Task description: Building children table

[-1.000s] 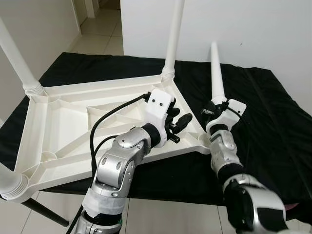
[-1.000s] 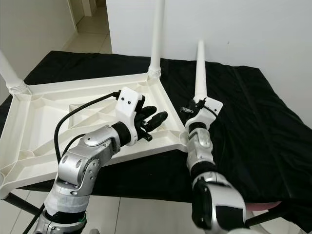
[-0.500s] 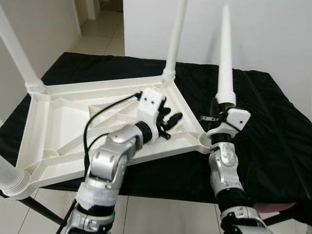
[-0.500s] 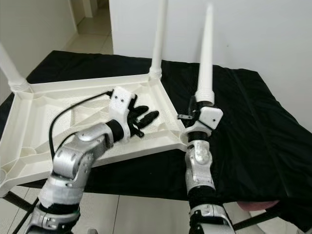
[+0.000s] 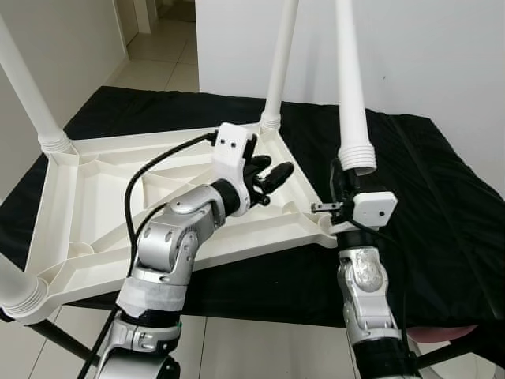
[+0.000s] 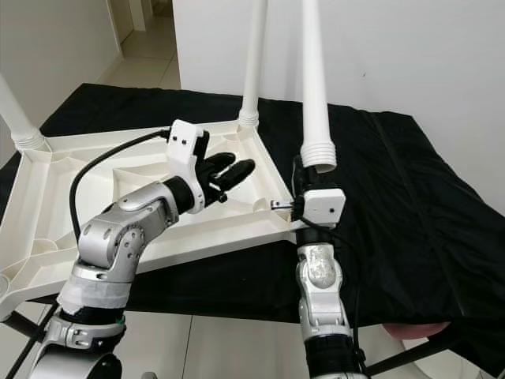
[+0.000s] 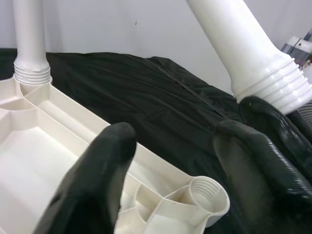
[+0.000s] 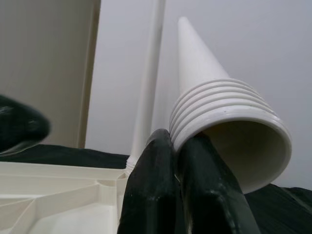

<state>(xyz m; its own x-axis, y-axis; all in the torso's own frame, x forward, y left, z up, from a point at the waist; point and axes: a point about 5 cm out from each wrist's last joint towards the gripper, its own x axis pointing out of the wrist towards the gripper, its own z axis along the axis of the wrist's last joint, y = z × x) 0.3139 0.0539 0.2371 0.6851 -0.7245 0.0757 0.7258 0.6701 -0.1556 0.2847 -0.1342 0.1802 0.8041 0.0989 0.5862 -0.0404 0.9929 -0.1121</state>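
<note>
The white tabletop [image 5: 95, 197] lies upside down on a black cloth, with three legs screwed in. A fourth white table leg [image 5: 351, 87] is held at a slant in the air, its top leaning away to the back, threaded end [image 8: 219, 117] down. My right gripper [image 5: 340, 178] is shut on that end. The leg hangs just above and behind the bare threaded socket [image 7: 207, 195] at the tabletop's near right corner. My left gripper [image 5: 266, 175] is open over the tabletop's right rim, a little left of the leg, and holds nothing. Through its spread fingers [image 7: 109, 146] the socket and the leg's threaded end [image 7: 273, 83] are visible.
Mounted legs rise at the far right corner [image 5: 280, 55], the far left corner [image 5: 28, 87] and the near left corner [image 5: 16, 288]. The black cloth [image 5: 442, 181] covers the work table to the right. A white wall stands behind; tiled floor lies at the back left.
The right gripper has lifted the loose leg and tilted it up, still leaning, near the corner socket. The left gripper has moved farther along the tabletop rim.
</note>
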